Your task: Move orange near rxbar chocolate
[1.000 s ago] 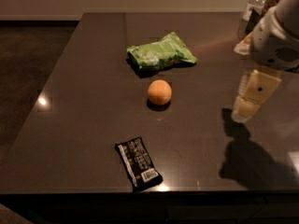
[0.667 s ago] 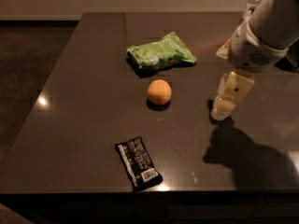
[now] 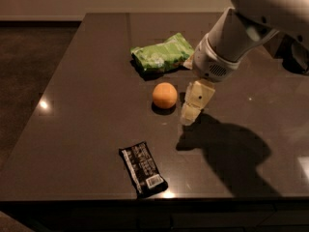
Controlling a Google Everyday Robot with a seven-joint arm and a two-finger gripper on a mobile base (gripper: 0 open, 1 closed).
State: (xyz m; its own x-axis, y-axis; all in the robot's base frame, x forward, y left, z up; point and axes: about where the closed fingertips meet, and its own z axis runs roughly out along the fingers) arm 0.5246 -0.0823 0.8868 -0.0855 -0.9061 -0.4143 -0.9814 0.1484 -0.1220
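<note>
Nothing legible anywhere. White print and a barcode patch on the rxbar chocolate (image 3: 143, 168) wrapper, unreadable; green bag (image 3: 161, 53) print unreadable too. The gripper (image 3: 189, 117) hangs just beside the orange (image 3: 164, 95), at its 3 o'clock.

We see the orange (image 3: 164, 95) in a plain, even orange on the dark brown, glossy table (image 3: 87, 105), and behind it a crinkled bag (image 3: 161, 53) in bright green with paler, whitish patches. The rxbar chocolate (image 3: 143, 168) is black with white print and a white barcode patch at its near end. The gripper (image 3: 189, 118) - just right of the orange - is pale cream-yellow, under a white arm (image 3: 236, 33).
</note>
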